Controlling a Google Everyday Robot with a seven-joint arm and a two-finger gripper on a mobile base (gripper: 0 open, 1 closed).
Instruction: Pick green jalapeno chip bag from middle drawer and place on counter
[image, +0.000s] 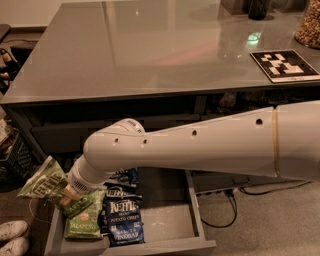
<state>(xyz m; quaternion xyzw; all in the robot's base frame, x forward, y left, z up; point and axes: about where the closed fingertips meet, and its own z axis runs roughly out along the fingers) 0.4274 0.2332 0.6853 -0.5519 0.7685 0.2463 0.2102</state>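
Observation:
The green jalapeno chip bag (41, 181) hangs tilted above the left rim of the middle drawer (196, 220), which stands pulled out below the counter (150, 45). My gripper (64, 194) sits at the bag's lower right corner, at the end of the white arm reaching in from the right, and is shut on the bag. A second light green bag (85, 221) lies flat on the drawer floor just beneath it. Dark blue Kettle bags (123, 216) lie beside that one.
A black-and-white patterned board (284, 65) rests on the counter's right side. White shoes (12, 237) and a dark crate (10, 155) sit on the floor to the left of the drawer. A cable (225, 212) trails on the floor to its right.

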